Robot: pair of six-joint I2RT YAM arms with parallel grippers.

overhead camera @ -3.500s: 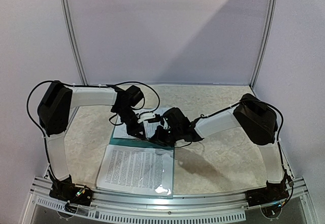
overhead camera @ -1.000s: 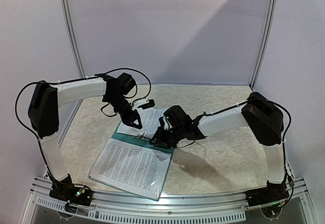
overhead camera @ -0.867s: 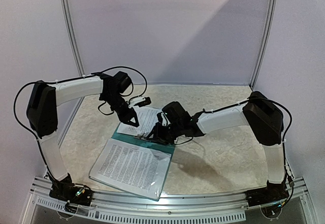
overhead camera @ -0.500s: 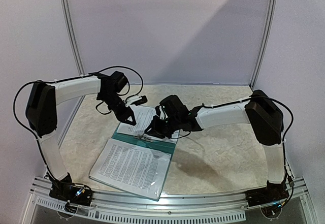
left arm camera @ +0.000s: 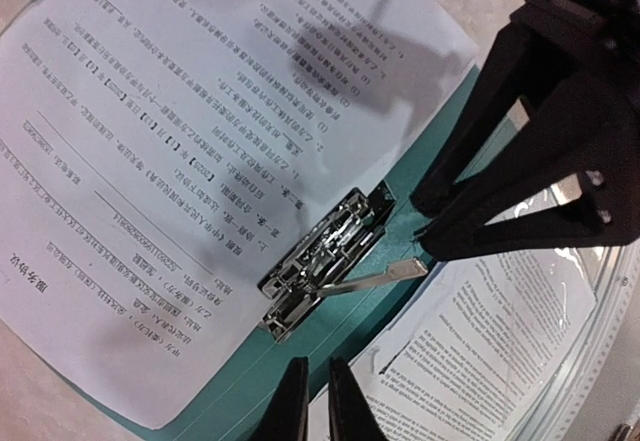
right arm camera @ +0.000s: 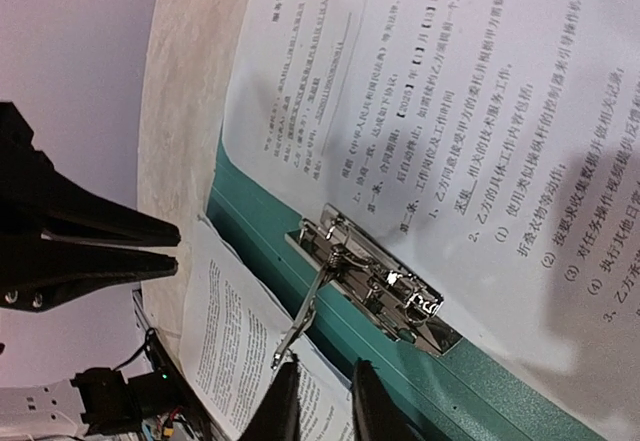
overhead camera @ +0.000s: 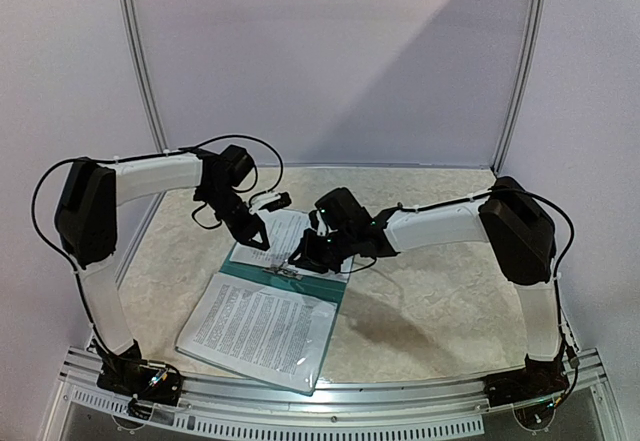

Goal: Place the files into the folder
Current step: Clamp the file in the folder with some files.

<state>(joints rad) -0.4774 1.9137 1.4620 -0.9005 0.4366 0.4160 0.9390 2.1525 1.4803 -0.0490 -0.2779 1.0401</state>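
Note:
The teal folder [overhead camera: 262, 270] lies open on the table. One white printed file sheet [overhead camera: 292, 233] lies on its far half, with its edge under the silver clip [overhead camera: 285, 273]. More files [overhead camera: 260, 326] lie on the near half. The clip [left arm camera: 322, 258] has its lever [left arm camera: 385, 276] sticking out over the spine; it also shows in the right wrist view [right arm camera: 385, 289]. My left gripper [overhead camera: 257, 240] hovers over the folder's left part, fingers almost together and empty [left arm camera: 315, 406]. My right gripper [overhead camera: 298, 257] is slightly open just above the lever's tip [right arm camera: 287, 343], holding nothing.
The table top [overhead camera: 440, 291] is pale and marbled. A metal rail [overhead camera: 330, 393] runs along the near edge, just past the near files. Upright frame posts [overhead camera: 140, 71] and purple walls stand at the back and sides.
The near half with its files has swung clockwise. My left gripper has drawn back towards the far left. My right gripper has risen over the clip.

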